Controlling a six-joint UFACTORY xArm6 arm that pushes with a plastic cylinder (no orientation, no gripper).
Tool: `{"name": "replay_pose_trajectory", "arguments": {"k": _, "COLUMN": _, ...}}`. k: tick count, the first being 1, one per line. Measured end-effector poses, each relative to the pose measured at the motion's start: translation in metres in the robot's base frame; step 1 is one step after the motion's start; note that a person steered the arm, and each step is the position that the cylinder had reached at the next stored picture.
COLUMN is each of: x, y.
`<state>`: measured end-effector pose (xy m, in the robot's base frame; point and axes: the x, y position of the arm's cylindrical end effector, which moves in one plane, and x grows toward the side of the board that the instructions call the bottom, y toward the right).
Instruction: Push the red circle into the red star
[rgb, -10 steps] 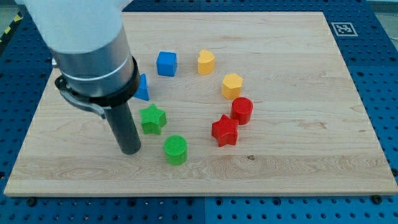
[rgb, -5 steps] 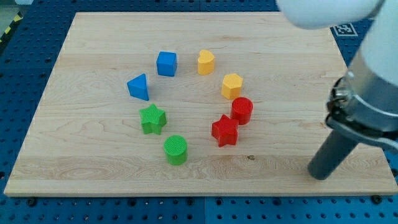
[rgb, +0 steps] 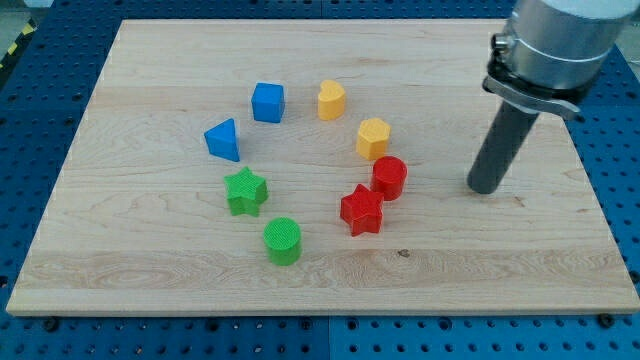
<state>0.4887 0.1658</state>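
Bright, even, diffuse light falls from overhead on the pale wooden table, whose grain reads clearly with no glare or blown-out patches. Shadows are soft and short: the small red cylinder block and the red star-shaped block each throw only a faint dark rim at their bases. The dark rod's lower end, my tip, leaves a small dim smudge on the wood. Focus is sharp across the blocks; the arm's grey upper body at the view's top right looks slightly soft. Edges run straight, without visible distortion.
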Motion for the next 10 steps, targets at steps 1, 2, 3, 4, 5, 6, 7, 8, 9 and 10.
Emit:
{"name": "replay_pose_trajectory", "arguments": {"k": 1, "x": -0.002, "y": -0.011}}
{"name": "replay_pose_trajectory", "arguments": {"k": 2, "x": -0.002, "y": -0.011}}
{"name": "replay_pose_trajectory", "arguments": {"k": 3, "x": -0.002, "y": -0.017}}
{"name": "replay_pose_trajectory", "arguments": {"k": 4, "x": -0.002, "y": -0.024}}
{"name": "replay_pose_trajectory", "arguments": {"k": 5, "x": -0.002, "y": -0.024}}
{"name": "replay_pose_trajectory", "arguments": {"k": 6, "x": -0.002, "y": -0.029}}
{"name": "replay_pose_trajectory", "arguments": {"k": 7, "x": -0.002, "y": -0.040}}
{"name": "replay_pose_trajectory", "arguments": {"k": 8, "x": -0.002, "y": -0.046}}
{"name": "replay_pose_trajectory", "arguments": {"k": 9, "x": 0.002, "y": -0.049}}
{"name": "replay_pose_trajectory", "arguments": {"k": 10, "x": 0.008, "y": -0.056}}
